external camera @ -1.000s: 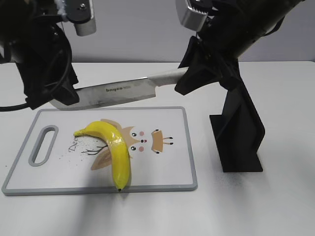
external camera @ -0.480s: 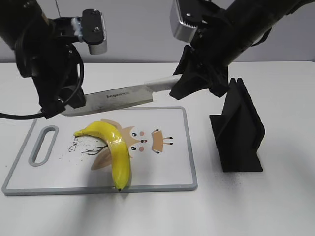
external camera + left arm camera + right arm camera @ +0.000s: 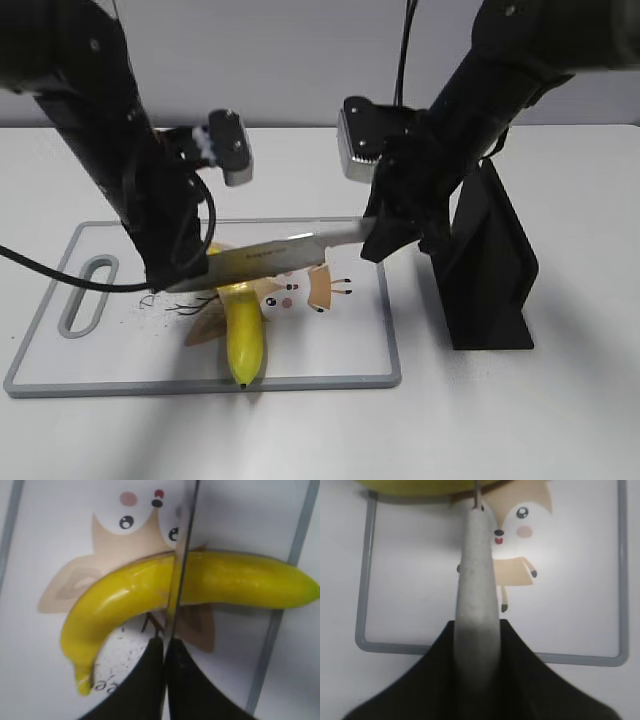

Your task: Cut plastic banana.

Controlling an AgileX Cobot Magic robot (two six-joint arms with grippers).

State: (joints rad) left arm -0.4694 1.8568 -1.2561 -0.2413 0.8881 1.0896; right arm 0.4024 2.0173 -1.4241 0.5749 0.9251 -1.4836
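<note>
The plastic banana (image 3: 244, 335) lies on the white cutting board (image 3: 120, 350), dark tip toward the front edge; its upper part is hidden behind the knife (image 3: 265, 258). The blade lies crosswise on the banana's middle. My left gripper (image 3: 185, 278) is shut on the blade's tip end. My right gripper (image 3: 378, 240) is shut on the pale handle. In the left wrist view the blade's thin back (image 3: 181, 565) crosses the banana (image 3: 125, 592) just past my jaws (image 3: 164, 647). In the right wrist view the handle (image 3: 477, 575) runs out from my jaws (image 3: 476, 630) to the banana (image 3: 420, 485).
A black knife stand (image 3: 490, 270) is upright on the table right of the board, close behind my right arm. The board has a grey rim (image 3: 362, 605), a handle slot (image 3: 85, 295) at its left end and a cartoon print (image 3: 135, 525).
Both arms have come down and toward the front with the knife. The blade went from hovering over the board's far edge to lying across the banana.
</note>
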